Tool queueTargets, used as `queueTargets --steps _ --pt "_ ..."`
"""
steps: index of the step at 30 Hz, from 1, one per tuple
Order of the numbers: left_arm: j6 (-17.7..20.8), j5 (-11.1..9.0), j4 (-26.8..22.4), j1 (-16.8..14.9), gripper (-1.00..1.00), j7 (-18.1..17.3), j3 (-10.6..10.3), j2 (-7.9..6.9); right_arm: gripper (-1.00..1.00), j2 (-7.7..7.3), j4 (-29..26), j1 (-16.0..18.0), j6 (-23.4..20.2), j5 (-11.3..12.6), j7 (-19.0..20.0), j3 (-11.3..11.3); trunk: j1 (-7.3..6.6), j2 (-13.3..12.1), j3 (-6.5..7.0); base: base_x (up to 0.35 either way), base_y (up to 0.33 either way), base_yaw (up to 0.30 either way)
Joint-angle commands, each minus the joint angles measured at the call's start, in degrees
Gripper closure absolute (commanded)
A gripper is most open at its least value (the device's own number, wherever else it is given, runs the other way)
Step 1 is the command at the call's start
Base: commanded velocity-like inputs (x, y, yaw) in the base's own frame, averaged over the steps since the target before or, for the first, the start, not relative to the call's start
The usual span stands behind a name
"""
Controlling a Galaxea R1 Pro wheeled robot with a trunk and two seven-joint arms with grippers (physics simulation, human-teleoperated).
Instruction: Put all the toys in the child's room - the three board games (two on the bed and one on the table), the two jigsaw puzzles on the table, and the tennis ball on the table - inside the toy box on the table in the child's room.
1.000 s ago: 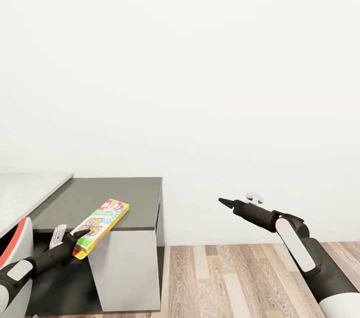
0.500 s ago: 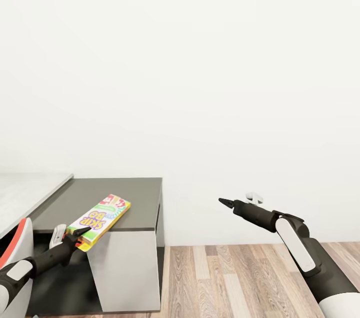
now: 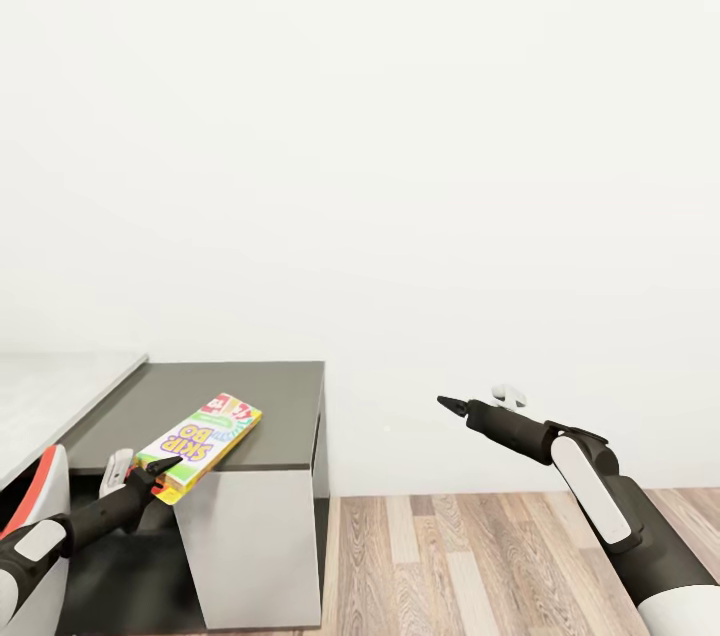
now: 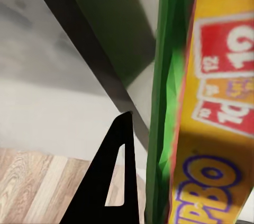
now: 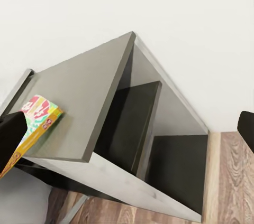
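Yellow flat SKIP-BO board game box (image 3: 198,446) rests on dark grey side unit (image 3: 262,404), near end overhanging the front edge, pinched by left gripper (image 3: 158,472). Right gripper (image 3: 447,403) hangs over wood-plank floor (image 3: 480,556); its opening cannot be judged.

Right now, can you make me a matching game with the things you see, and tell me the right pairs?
Things:
1. game box
2. side unit
3. floor
4. right gripper

Descriptions:
A. light wood planks
B. dark grey top, white front panel
C. yellow with purple letters, lying partly over the unit's front edge
D. held up in the air over the floor, holding nothing

Pairs: 1-C, 2-B, 3-A, 4-D. The left gripper is at the box's near end.
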State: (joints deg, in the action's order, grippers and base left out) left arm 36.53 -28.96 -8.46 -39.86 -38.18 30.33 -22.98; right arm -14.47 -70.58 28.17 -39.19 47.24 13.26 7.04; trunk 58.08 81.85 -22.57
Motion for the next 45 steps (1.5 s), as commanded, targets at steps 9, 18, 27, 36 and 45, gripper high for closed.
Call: queueTargets --steps 9,18,27,36,45 --pt "0.3 -0.1 0.0 0.0 1.00 -0.1 0.1 0.04 -1.00 -0.04 -0.1 0.0 0.1 -0.1 0.3 0.0 -1.98 -3.6 1.55 0.000 0.000 0.000" --pt "0.3 -0.1 0.0 0.0 1.00 -0.1 0.1 0.04 -1.00 -0.08 -0.2 0.0 0.0 0.0 0.4 -0.1 -3.96 -7.2 3.17 0.000 0.000 0.000" --pt "0.3 -0.1 0.0 0.0 1.00 0.0 0.1 0.04 -1.00 0.10 -0.1 0.0 0.3 0.2 0.4 -0.1 -5.94 -10.8 4.78 0.000 0.000 0.000" --pt "0.4 -0.1 0.0 0.0 1.00 0.0 0.1 0.00 -1.00 0.88 -0.1 0.0 0.3 0.0 0.3 -0.1 -7.91 -14.4 6.40 0.000 0.000 0.000" --pt "10.3 0.1 -7.6 0.0 1.00 0.1 -0.2 -1.42 -1.00 0.94 0.0 0.0 0.4 0.0 0.2 -0.1 -9.89 -18.0 8.01 0.000 0.000 0.000"
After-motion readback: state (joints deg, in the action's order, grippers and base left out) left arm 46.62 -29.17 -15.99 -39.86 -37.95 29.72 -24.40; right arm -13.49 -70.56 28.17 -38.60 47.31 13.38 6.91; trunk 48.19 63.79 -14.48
